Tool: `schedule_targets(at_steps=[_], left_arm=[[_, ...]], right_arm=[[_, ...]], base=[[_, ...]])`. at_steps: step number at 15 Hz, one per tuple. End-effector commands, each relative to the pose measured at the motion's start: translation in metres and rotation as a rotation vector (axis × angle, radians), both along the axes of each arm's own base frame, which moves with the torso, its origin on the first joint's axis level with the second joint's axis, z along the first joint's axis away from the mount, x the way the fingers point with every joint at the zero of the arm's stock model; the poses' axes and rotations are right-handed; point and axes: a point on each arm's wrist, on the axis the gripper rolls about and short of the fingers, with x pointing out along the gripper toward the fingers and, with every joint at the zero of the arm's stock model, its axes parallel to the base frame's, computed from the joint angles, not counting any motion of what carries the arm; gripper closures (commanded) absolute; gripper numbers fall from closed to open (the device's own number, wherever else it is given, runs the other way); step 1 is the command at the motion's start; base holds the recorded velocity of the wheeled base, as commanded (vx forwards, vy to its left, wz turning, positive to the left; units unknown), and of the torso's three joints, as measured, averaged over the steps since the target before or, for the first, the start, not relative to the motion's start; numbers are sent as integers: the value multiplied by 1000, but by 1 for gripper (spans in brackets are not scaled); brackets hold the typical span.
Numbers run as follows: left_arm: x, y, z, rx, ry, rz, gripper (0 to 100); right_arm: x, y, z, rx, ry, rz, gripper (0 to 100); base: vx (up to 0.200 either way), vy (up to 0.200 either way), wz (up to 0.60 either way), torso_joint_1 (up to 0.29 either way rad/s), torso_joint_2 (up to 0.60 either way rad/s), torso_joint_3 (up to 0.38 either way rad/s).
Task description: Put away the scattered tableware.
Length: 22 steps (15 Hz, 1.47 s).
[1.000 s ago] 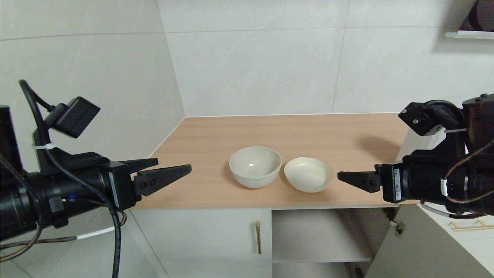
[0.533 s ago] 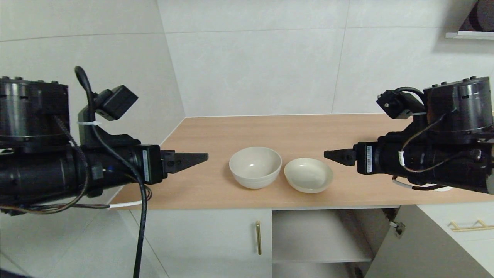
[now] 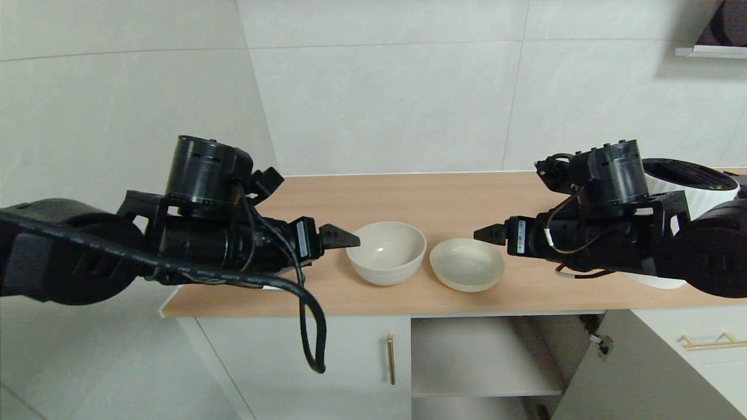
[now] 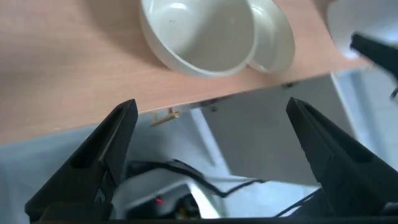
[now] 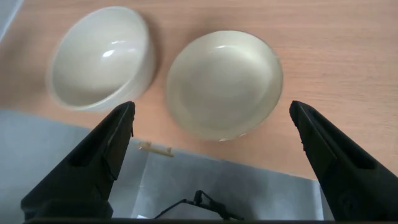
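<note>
Head view shows a deep off-white ceramic bowl and a shallower cream ceramic bowl near the front edge of a light wooden countertop. They sit side by side, close together, but their rims do not touch. Both are upright and empty.

The left gripper hangs just beside the deep bowl's outer rim, and the right gripper hangs above the far rim of the shallow one. Each wrist view shows its own fingers spread wide with nothing between them.

Below the counter, an open white cabinet compartment with a shelf looks like the likely destination.

This appears to be the approach, with neither bowl grasped yet. The next move likely calls for each arm to drop a finger inside its bowl's rim and pinch the wall, taking care not to knock one bowl against the other.
</note>
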Motion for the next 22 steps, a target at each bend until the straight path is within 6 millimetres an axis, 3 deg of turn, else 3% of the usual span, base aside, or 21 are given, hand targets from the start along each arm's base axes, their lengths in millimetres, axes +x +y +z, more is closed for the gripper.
schedule_targets(at_steps=[1,8,19,20,22], left_arm=[[17,-6,-12,-4,55,22,0],[58,-21,-38,18,112,223,0],[66,-33,-55,1,157,234,0],[66,-33,-56,3,160,234,100],[66,-33,-55,2,157,235,100]], right_arm=[[4,2,-6,-7,14,-2,0],[4,1,-6,-9,13,-6,0],[3,1,-5,-8,10,-8,0],[3,1,-5,-8,8,-8,0],[3,1,-5,-8,8,-8,0]], base=[[0,0,0,0,0,0],[0,0,0,0,0,0],[0,0,0,0,0,0],[0,0,0,0,0,0],[0,0,0,0,0,0]])
